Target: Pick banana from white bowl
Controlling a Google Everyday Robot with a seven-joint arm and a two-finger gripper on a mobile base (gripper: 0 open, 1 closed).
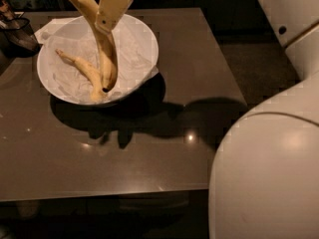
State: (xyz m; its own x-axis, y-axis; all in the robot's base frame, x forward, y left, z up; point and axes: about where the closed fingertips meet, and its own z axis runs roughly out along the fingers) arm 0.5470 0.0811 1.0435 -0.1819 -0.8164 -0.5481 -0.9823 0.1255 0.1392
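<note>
My gripper point(103, 25) comes down from the top edge over the white bowl point(142, 39) and is shut on the banana point(107, 59), gripping it at its bend. The banana is plump, strongly curved and pale yellow. Its upper end points up and left past the bowl's far rim, and its lower end hangs inside the bowl over the crumpled white paper. A slimmer banana point(84, 69) with a long thin stem lies in the bowl just left of that lower end.
The bowl stands at the back left of a dark glossy table point(174, 148). A small dark mesh basket point(17, 31) sits at the far left edge. My white body point(269, 173) fills the lower right and the arm shows at the upper right.
</note>
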